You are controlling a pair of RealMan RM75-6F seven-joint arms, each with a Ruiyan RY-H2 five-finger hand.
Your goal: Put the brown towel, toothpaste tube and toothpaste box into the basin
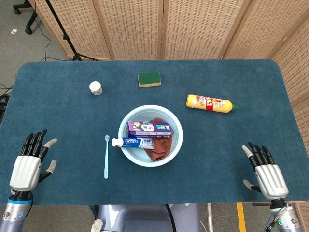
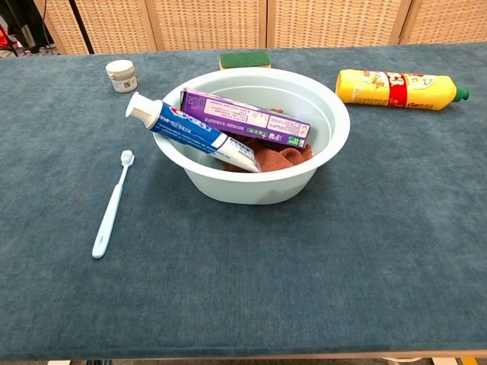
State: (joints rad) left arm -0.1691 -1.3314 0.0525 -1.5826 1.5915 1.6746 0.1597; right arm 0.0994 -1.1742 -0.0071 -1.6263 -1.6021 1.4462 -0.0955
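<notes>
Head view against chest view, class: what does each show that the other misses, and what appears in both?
Only the head view shows the left hand and right hand, both empty with fingers spread, at the table's near corners. Both views show the toothpaste tube leaning on the basin rim, cap outside. Both show the toothpaste box, brown towel, toothbrush, yellow bottle, sponge and small jar.

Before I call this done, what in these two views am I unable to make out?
- Brown towel: partly hidden under the toothpaste box and toothpaste tube in both views.
- Basin floor: covered by those three items.
- Left hand and right hand: absent from the chest view; palms face away in the head view.
- White jar label: too small in both views.
</notes>
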